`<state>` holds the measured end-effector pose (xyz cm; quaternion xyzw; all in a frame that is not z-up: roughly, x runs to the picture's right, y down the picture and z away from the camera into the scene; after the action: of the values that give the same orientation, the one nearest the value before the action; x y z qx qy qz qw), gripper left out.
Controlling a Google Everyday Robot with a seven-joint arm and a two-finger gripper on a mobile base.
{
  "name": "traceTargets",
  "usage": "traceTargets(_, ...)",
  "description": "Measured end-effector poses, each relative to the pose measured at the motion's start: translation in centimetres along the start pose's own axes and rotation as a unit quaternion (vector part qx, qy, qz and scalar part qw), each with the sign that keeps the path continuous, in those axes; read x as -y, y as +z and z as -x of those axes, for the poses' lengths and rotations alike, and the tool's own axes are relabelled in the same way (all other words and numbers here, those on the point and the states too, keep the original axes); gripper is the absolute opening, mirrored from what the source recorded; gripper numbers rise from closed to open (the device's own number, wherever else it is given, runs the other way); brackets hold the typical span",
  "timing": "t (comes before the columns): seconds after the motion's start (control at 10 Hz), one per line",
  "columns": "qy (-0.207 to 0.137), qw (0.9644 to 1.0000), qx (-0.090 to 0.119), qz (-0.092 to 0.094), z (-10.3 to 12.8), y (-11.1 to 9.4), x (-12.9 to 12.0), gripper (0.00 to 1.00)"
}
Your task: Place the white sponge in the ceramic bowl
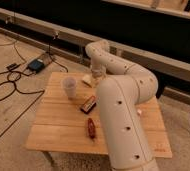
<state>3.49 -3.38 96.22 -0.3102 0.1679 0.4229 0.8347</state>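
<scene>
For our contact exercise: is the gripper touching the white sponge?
Cannot tell. The camera view shows the gripper right beside the white sponge, but neither contact nor a gap shows plainly.

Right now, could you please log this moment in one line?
gripper beside white sponge, table's far side; white sponge on table; ceramic bowl hidden by arm

We seem to be in a lab: loose cables [8, 86] across the floor [10, 131], the gripper [97, 74] over a wooden tabletop's [58, 125] far edge.
</scene>
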Motion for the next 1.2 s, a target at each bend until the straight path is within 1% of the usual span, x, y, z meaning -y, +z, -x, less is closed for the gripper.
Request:
traceTargets(0.2, -0.012, 0.9999, 0.002, 0.0, 1.2, 0.9, 0.0, 0.65)
traceTargets(0.3, -0.021, 0.9998, 0.006, -0.001, 2.1, 1.4, 0.0, 0.65)
traceTargets(0.6, -0.033, 0.9993, 0.016, -0.002, 3.5, 2.2, 0.2, 0.65)
traceTargets(0.8, -0.033, 0.9992, 0.021, -0.006, 4.0, 2.9, 0.6, 0.65)
traceTargets(1.0, -0.031, 0.9989, 0.032, -0.014, 4.8, 4.0, 1.2, 0.65)
traceTargets(1.2, -0.03, 0.9984, 0.043, -0.021, 5.6, 4.3, 1.6, 0.65)
